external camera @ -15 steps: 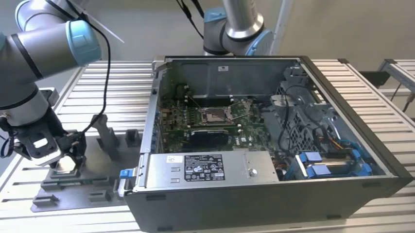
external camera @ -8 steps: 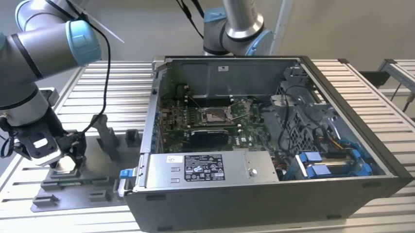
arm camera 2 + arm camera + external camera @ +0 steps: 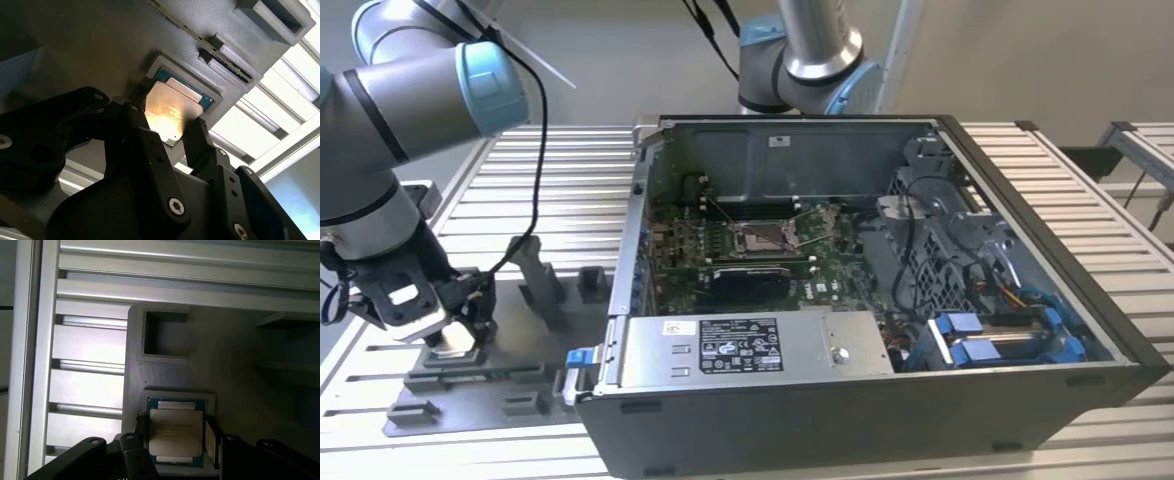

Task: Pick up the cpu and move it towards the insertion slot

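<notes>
Exterior view: hand [image 3: 447, 335] at lower left of frame, on grey fixture [image 3: 507, 350]; insertion slot [image 3: 761, 238] at centre, inside computer case [image 3: 787, 150], well apart.
Second wrist view: hand [image 3: 170, 112] clenched on cpu [image 3: 172, 110] at two opposite edges.
First wrist view: cpu [image 3: 176, 432] seated in fixture [image 3: 165, 370] pocket.

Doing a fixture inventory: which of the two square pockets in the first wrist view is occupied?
The pocket holding the cpu, silvery lid up; the other square pocket on the grey fixture is empty.
</notes>
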Robot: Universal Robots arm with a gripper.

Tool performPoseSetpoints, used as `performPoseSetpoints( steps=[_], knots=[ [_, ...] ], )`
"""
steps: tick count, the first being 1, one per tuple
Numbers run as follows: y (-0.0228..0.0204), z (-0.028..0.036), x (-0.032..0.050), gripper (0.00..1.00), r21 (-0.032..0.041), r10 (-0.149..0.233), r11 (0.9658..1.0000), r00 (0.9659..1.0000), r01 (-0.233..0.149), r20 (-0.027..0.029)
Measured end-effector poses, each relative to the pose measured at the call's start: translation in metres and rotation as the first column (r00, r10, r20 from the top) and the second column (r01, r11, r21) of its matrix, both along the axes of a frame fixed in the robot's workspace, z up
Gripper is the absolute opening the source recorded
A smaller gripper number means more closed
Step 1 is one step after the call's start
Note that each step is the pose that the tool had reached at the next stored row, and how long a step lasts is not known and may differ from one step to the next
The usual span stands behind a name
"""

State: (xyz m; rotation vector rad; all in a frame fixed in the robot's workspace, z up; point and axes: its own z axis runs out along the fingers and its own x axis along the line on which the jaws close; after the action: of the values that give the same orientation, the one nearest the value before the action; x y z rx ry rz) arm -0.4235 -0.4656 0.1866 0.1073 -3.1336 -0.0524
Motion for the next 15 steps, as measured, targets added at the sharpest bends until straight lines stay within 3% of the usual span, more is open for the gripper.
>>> performPoseSetpoints(
  steps=[7, 15],
  knots=[
    [0.0001, 0.0008, 0.0001, 0.0, 0.0006, 0.0, 1.0, 1.0, 0.0, 0.0007],
    [0.0, 0.0178, 0.0, 0.0, 0.0, 0.0, 1.0, 1.0, 0.0, 0.0]
  ],
)
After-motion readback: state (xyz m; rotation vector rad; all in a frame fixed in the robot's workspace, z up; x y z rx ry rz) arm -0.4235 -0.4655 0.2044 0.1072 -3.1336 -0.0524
